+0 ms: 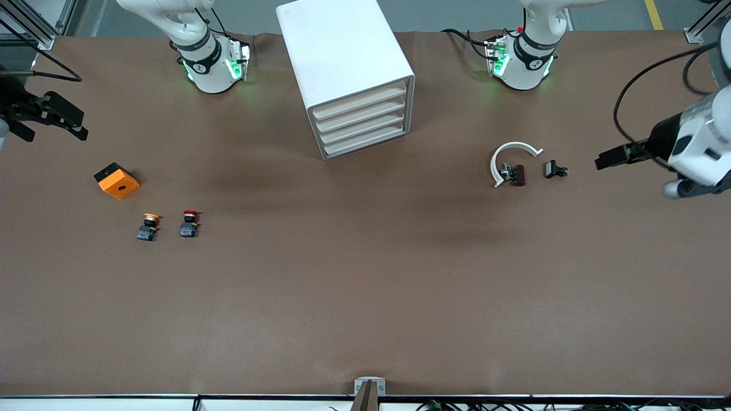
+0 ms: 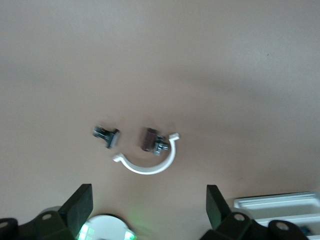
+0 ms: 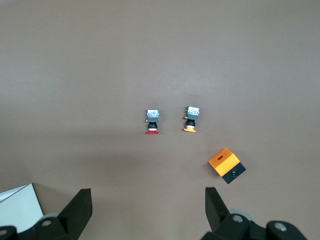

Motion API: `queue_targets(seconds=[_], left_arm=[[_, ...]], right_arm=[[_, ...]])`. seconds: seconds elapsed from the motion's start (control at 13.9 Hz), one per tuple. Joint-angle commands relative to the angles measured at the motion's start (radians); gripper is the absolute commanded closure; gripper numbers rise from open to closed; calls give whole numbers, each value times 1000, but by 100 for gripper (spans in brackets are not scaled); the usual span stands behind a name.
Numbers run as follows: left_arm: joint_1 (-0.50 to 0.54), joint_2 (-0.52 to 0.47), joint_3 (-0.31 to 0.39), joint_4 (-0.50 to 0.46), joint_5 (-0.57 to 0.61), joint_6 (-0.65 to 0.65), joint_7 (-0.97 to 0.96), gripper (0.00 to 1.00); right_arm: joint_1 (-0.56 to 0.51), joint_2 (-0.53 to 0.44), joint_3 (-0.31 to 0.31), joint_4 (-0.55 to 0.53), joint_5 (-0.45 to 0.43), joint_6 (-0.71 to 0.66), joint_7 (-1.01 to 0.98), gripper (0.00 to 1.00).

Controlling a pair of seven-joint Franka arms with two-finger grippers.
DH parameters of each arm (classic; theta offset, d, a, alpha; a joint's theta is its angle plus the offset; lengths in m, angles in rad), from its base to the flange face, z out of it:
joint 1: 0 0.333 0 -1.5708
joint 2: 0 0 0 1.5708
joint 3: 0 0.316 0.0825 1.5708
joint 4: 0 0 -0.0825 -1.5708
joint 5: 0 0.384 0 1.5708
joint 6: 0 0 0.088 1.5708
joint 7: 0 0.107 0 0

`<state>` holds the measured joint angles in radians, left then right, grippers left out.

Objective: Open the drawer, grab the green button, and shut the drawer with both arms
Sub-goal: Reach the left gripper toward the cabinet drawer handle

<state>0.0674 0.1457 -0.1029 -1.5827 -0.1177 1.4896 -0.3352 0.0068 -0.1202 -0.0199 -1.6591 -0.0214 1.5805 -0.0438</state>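
Note:
The white cabinet (image 1: 342, 57) stands at the table's middle, near the arms' bases. All four drawers are shut; the lowest drawer (image 1: 366, 142) shows only its cream front. The green-capped button is out of view. My left gripper (image 1: 612, 156) hangs open and empty over the left arm's end of the table, beside a small black part (image 1: 555, 169); in the left wrist view (image 2: 150, 210) its jaws stand wide apart. My right gripper (image 1: 48, 117) hangs open and empty over the right arm's end; its jaws stand wide apart in the right wrist view (image 3: 148, 210).
A red-capped button (image 1: 189, 222) and a yellow-capped button (image 1: 149, 226) lie beside an orange box (image 1: 116, 180) toward the right arm's end. A white C-shaped clamp (image 1: 512, 155) with a dark part (image 1: 515, 174) lies toward the left arm's end.

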Motion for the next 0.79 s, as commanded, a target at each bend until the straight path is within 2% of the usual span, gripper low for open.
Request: queue_targets(seconds=[0.0,0.29,0.57,0.72], left_arm=[[-18,96,-12,29,-31,-11,-181,0],[-98,230,-18,35,-172,-11,-610,0],[-202,490,-18,255,-259,-3,-1138,0],[-199,582,-17,282,-394,56,-1360,0]], right_arm=[[-4,42,8,62,12,-5,-10,0],[31,85,9,110,4,-5,-11,0],[45,128,9,166,3,-11,-2,0],[45,131,9,170,3,-11,-2,0]])
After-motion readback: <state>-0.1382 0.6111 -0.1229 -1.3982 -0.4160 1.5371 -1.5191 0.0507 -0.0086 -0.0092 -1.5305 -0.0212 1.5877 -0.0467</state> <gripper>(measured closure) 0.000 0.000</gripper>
